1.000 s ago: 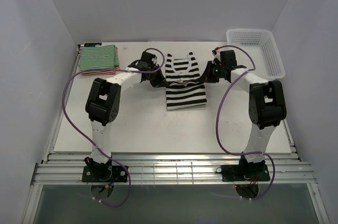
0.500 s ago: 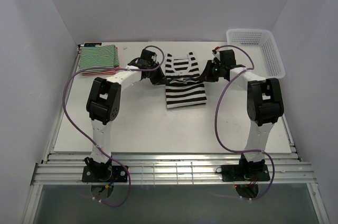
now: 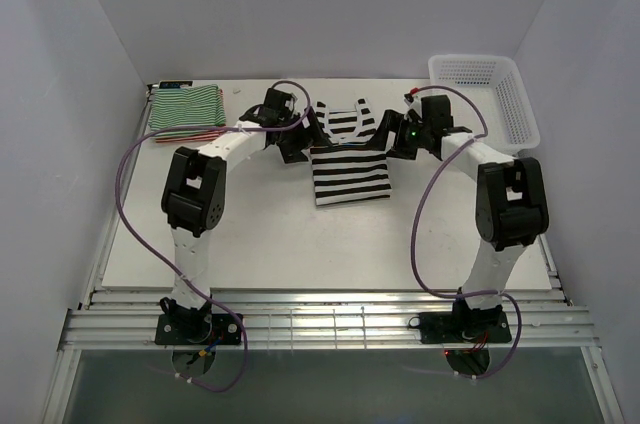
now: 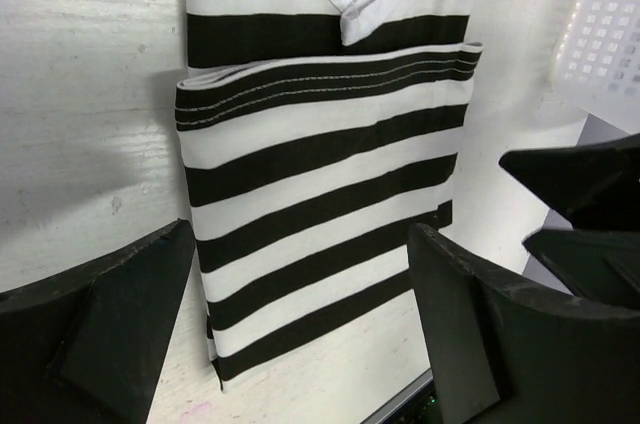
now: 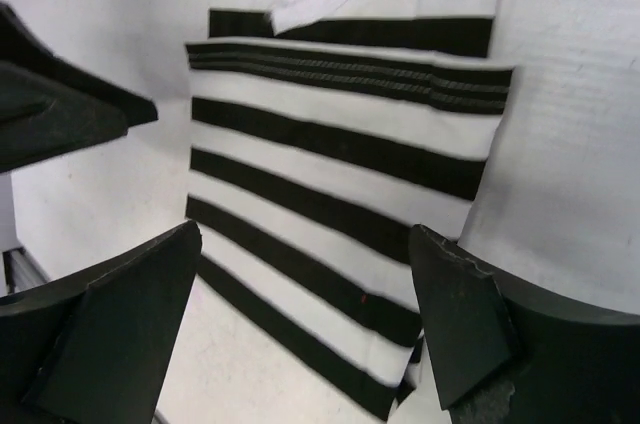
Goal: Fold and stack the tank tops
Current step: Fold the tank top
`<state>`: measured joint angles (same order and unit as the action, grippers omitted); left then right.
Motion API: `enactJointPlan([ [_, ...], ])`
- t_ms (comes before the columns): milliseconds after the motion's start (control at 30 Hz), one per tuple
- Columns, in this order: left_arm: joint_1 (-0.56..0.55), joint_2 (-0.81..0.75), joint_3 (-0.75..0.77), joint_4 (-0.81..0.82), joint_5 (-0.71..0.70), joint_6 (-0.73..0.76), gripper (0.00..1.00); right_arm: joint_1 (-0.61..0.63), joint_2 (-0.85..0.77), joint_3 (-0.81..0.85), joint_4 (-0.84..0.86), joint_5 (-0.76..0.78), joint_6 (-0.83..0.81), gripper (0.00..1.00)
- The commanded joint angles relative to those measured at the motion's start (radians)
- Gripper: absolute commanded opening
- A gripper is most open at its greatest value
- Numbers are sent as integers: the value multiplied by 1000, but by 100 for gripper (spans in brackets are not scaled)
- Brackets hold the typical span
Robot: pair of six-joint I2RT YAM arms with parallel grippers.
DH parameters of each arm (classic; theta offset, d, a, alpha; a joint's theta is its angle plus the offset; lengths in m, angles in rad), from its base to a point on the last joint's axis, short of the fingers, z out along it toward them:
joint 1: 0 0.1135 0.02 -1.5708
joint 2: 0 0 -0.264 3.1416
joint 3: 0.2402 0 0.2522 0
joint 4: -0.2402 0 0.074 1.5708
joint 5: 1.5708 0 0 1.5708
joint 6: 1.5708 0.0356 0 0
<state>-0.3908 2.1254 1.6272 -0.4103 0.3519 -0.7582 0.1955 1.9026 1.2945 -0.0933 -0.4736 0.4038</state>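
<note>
Stripes run crosswise on the black-and-white tank top, which lies flat at the middle of the tabletop. Its long axis runs from the near side to the far side, with the V neckline and straps at the far end. The hem half is folded up over the body, and its stitched edge lies just below the point of the V. In both wrist views the straps are cut off by the upper edge of the picture. From overhead the corners of the folded-up hem edge are partly covered by the two pincers.

The left pincer sits at the top's left edge and the right pincer at its right edge, level with the fold. Each has its fingers spread wide apart with nothing between them. I cannot tell whether any fingertip touches the cloth. Both arms reach forward with elbows raised and forearms angled inward toward each other.

The green-and-white tank top lies folded in the far left corner. It rests on the red-and-white tank top, which shows only as a thin edge. A white lattice basket stands in the far right corner.
</note>
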Motion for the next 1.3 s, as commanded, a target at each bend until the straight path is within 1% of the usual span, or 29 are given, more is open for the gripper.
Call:
enactJointPlan([
  [0, -6, -125, -38, 8, 48, 5, 98, -4, -152, -90, 56, -89, 7, 90],
  [33, -11, -137, -84, 16, 51, -7, 98, -2, -171, -118, 72, -112, 15, 90],
  [67, -20, -165, -108, 34, 61, -13, 98, 1, -192, -180, 82, -125, 27, 90],
  [100, -26, -177, -134, 48, 65, -21, 98, 5, -217, -207, 136, -137, 45, 90],
  [133, -32, -189, -180, 62, 70, -30, 98, 8, -223, -227, 144, -161, 55, 90],
  [300, -79, -220, -265, 126, 108, -66, 98, 27, -247, -339, 213, -201, 105, 90],
  [400, -100, -216, -312, 168, 120, -81, 98, 27, -235, -382, 250, -197, 124, 90],
  [533, -100, -205, -348, 186, 136, -92, 98, 27, -189, -419, 283, -181, 141, 90],
  [800, -102, -194, -423, 189, 150, -86, 98, 27, -175, -472, 218, -109, 104, 90],
  [967, -102, -208, -457, 163, 128, -64, 98, 25, -177, -550, 231, -85, 110, 90],
  [1033, -102, -216, -452, 148, 128, -50, 98, 27, -183, -554, 221, -91, 92, 90],
  [1167, -105, -257, -448, 134, 136, -10, 98, 25, -250, -517, 162, -102, 27, 90],
  [1267, -112, -306, -446, 105, 95, 5, 98, 25, -321, -491, 121, -99, -6, 90],
])
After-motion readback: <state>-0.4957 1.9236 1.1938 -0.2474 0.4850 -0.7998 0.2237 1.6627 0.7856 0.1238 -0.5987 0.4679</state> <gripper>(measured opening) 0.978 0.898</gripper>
